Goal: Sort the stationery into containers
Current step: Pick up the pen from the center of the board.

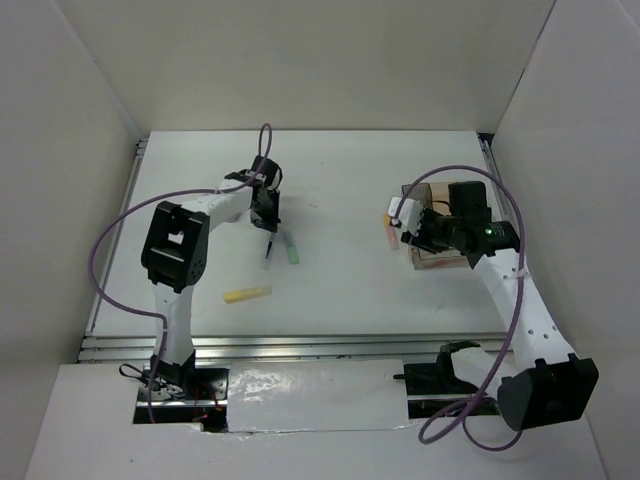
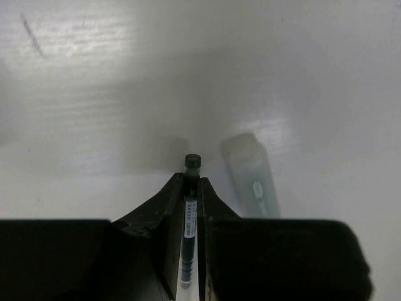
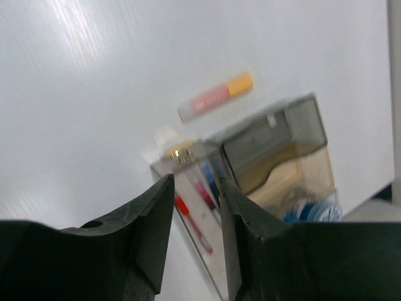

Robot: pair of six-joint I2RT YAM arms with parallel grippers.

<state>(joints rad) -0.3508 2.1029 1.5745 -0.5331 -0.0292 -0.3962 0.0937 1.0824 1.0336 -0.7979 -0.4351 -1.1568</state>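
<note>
— 2 arms on my feed. What has the left gripper (image 2: 190, 180) got?
— I see it pinched on a pen (image 2: 190, 232), just beside a green highlighter (image 2: 252, 179). A yellow highlighter (image 1: 247, 294) lies nearer the bases.
— And the right gripper (image 3: 195, 188)?
— Narrowly parted, nothing in it, over the box (image 3: 276, 135). Inside I see a red pen (image 3: 191, 222), a blue pen (image 3: 210, 182) and a tape roll (image 3: 313, 212). An orange highlighter (image 3: 216, 99) lies on the table (image 1: 350, 180) near it.

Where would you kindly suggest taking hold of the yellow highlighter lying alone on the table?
Grip the yellow highlighter across the middle of its barrel, coming straight down from above. It lies flat, roughly left to right in the top view, with nothing touching it, so both long sides are free.
</note>
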